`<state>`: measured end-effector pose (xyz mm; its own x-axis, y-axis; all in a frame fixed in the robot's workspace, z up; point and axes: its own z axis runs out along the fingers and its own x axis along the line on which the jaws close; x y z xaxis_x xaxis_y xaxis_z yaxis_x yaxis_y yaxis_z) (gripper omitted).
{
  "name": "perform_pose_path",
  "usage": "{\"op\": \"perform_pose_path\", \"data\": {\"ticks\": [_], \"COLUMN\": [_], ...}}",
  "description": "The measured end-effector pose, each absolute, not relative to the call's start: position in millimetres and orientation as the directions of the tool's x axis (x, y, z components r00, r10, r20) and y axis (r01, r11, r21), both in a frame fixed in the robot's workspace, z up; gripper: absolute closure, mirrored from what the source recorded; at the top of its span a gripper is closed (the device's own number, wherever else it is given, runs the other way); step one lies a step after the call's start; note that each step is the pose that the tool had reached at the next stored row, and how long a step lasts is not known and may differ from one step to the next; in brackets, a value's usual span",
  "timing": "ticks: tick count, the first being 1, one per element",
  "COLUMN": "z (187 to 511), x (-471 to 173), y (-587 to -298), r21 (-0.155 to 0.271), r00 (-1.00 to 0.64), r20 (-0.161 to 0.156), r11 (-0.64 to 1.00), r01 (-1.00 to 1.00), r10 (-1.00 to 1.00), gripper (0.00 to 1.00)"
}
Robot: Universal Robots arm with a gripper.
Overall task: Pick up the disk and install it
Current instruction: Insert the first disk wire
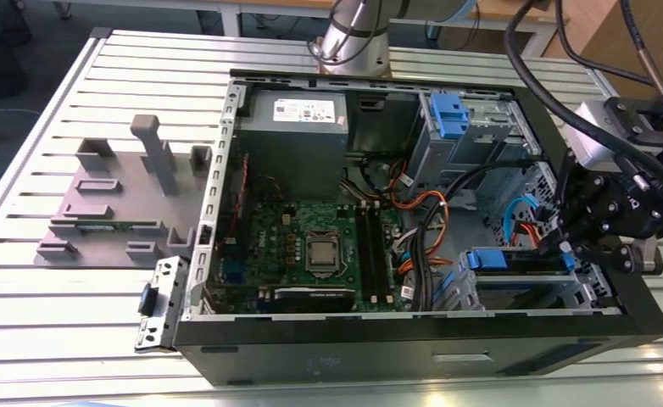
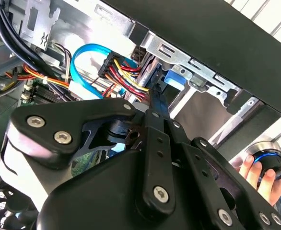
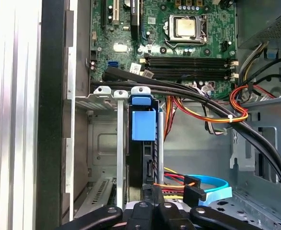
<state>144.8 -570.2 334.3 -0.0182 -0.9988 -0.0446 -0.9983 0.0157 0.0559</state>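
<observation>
Table [image 1: 37,280]: I am seeing a slatted metal top carrying the open computer case [image 1: 422,348].
Case: lying on its side, motherboard [image 1: 309,246] facing up, grey power supply [image 1: 298,119] at the far end.
Gripper [image 1: 586,246]: I am watching it hang at the case's edge on the exterior view's right, over the drive cage [image 3: 102,143].
Disk [image 3: 143,143]: sitting on edge in a cage slot, blue bracket showing.
Pincer state: fingers are reaching to the disk's near end, but whether they are pinching it I cannot tell for sure.
Hand [image 2: 263,175]: resting on a round knob in the second wrist view.
</observation>
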Motion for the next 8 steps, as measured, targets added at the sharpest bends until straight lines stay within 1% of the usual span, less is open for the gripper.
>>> {"op": "perform_pose_path", "data": {"ticks": [8], "z": [329.6], "x": [145.0], "y": [-570.2], "r21": [0.058], "r00": [-0.018], "r20": [-0.046], "r11": [0.016], "r01": [-0.998], "r10": [-0.999], "gripper": [0.89]}}
